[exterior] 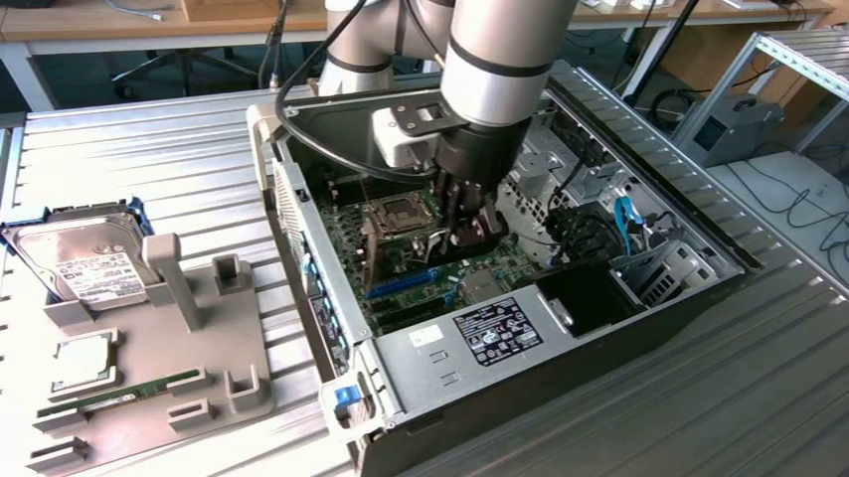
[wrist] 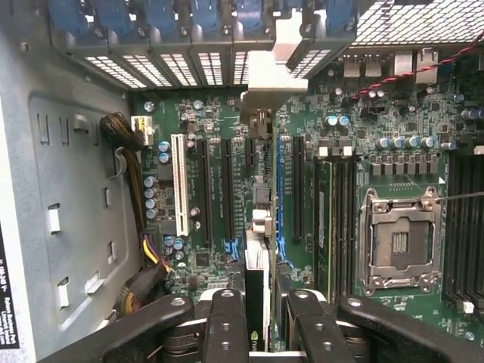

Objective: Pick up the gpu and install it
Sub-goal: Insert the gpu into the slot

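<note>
Claw clamped on the gpu, held edge-on down inside the open computer case, just above the green motherboard. Seen from the wrist: card pinched between both fingers, lined up over the expansion slots beside the empty CPU socket. Off on the tabletop, at the exterior view's left: hard drive and grey holder tray
</note>
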Available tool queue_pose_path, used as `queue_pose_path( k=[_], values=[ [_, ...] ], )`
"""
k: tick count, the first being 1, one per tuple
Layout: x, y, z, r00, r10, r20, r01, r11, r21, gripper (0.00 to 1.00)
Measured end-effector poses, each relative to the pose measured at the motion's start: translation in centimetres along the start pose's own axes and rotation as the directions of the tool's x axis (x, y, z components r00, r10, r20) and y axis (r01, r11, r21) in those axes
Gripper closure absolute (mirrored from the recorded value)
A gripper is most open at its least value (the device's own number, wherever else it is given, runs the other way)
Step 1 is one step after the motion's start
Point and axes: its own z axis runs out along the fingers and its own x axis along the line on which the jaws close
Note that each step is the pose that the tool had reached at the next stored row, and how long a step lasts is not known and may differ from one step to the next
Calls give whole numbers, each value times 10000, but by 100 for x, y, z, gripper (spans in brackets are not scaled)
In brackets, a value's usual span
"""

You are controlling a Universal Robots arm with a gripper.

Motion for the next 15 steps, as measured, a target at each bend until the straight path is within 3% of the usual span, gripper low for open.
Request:
queue_pose_path(
  k=[15],
  values=[
    [-116,134,87,10000,0,5,0,10000,-1,74]
  ],
)
